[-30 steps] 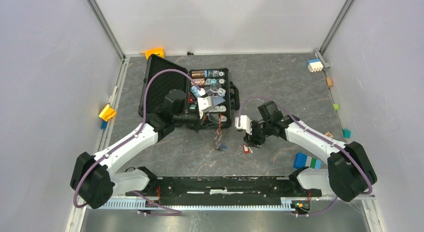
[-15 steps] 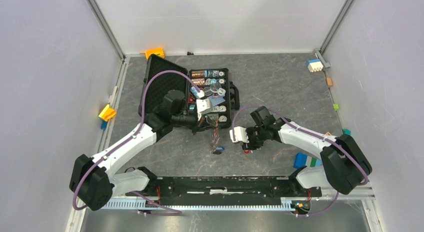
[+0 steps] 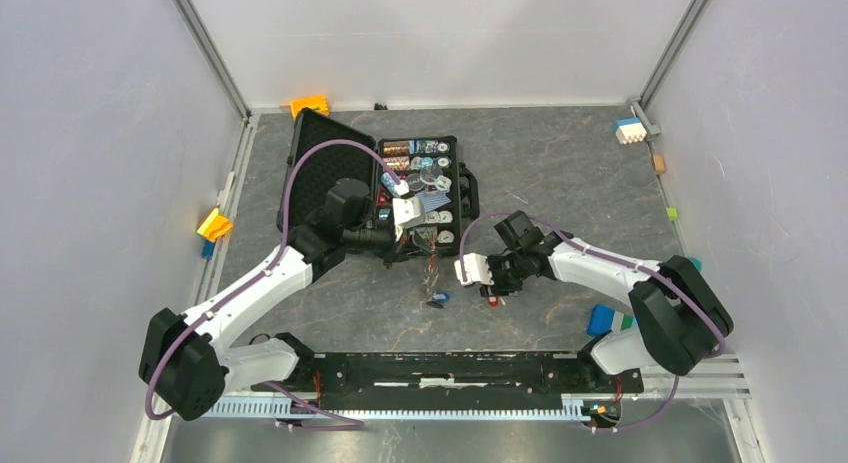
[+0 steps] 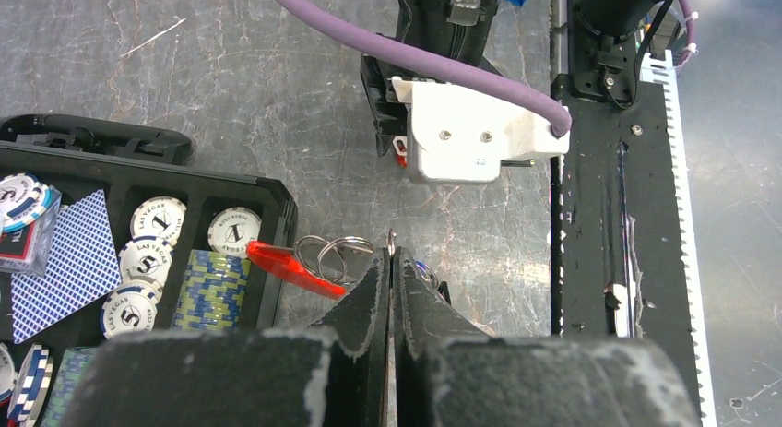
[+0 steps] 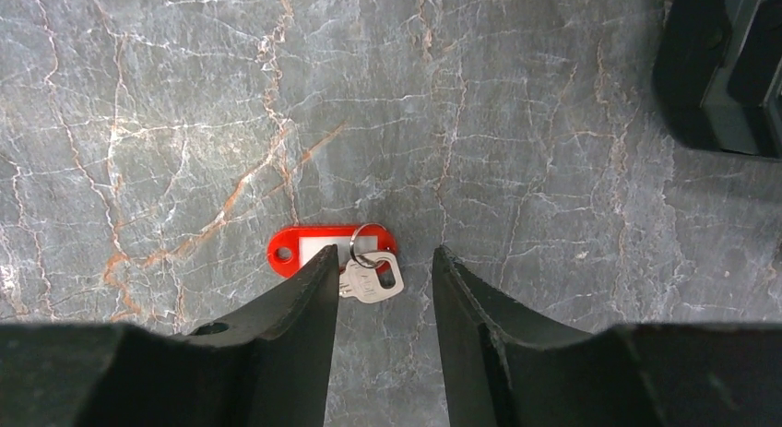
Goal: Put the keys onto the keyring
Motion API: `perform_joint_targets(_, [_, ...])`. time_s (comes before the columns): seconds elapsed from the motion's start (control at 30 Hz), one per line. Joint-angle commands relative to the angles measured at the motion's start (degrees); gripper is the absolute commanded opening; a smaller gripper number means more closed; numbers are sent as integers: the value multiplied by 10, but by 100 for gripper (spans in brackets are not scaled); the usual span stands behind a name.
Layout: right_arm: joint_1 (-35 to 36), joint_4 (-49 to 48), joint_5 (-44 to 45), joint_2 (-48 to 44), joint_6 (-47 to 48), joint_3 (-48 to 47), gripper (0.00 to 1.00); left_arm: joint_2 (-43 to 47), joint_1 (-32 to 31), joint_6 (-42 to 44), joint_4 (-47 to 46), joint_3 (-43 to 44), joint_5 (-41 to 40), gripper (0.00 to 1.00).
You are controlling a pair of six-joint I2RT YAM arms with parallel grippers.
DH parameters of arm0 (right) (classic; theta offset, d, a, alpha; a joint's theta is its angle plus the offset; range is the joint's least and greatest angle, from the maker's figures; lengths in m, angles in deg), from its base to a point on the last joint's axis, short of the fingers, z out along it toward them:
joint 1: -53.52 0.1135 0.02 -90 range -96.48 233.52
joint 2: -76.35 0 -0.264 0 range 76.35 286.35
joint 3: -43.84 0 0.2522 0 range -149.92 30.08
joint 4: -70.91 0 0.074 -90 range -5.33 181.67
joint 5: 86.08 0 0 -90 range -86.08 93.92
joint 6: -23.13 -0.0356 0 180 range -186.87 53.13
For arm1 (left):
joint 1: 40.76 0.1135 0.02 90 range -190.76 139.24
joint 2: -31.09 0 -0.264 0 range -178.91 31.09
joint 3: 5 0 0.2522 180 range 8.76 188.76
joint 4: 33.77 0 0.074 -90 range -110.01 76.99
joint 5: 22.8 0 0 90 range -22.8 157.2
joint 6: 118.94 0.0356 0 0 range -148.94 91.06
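Silvery keyring [image 4: 318,261] with red tag, pinched in the closed left tool [image 4: 391,254] — half-open right tool [image 5: 385,256] straddled the red-headed key [image 5: 373,284] on the table [image 5: 553,123].

The keyring [image 4: 337,255], thin silvery rings linked to a long, narrow bright-red tag, dangles from the closed left fingers [image 4: 364,302] above the surface, with its tag slanting to one side. The blue key [image 3: 437,300] hangs from it, too small to make out in detail. The red key [image 5: 369,279], a small silvery key on a little ring with a red oval head, lies flat on the surface between the parted right fingers [image 5: 295,326].
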Motion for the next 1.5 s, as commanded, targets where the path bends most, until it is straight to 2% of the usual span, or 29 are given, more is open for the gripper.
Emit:
perform_joint_targets(0.0, [4,0,-18,10,20,-23,46,15,3,21,-6,26,19,2])
perform_joint_targets(0.3, [4,4,-21,24,20,-30,41,19,3,22,-3,25,19,2])
perform_joint_targets(1.1, [3,3,-3,20,-9,-42,0,25,3,23,0,22,27,2])
perform_joint_targets(1.27, [-2,0,-5,-14,-23,-45,0,24,3,25,-5,22,29,2])
perform_joint_targets(1.47, [-15,3,-46,-68,-43,-53,0,18,2,24,-16,24,40,2])
